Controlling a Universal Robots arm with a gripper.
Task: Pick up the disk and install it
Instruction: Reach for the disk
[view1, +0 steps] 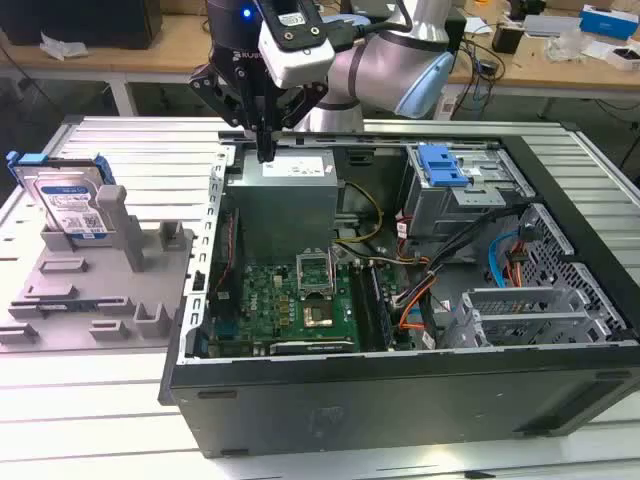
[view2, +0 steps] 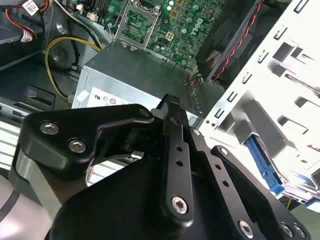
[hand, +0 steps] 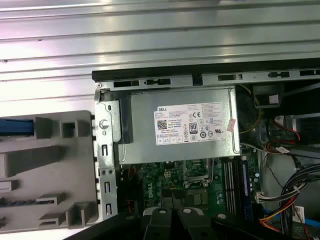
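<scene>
The disk (view1: 72, 205), silver with a white-and-blue label and a blue rail, stands upright in a grey holder (view1: 100, 285) on the table, at the exterior view's left of the open computer case (view1: 400, 400). Its blue top edge (hand: 17, 126) shows in the first wrist view. My gripper (view1: 265, 150) hangs shut and holds nothing, over the back left corner of the case, just above the grey power-supply box (view1: 295, 172). It is well apart from the disk. The black fingers (view2: 172, 112) press together in the second wrist view.
Inside the case lie a green motherboard (view1: 290, 295), loose cables (view1: 420, 290) and a metal drive cage with a blue latch (view1: 443, 165) at the back right. The power-supply box (hand: 180, 125) carries a white sticker. Benches with clutter stand behind the ribbed metal table (view1: 130, 140).
</scene>
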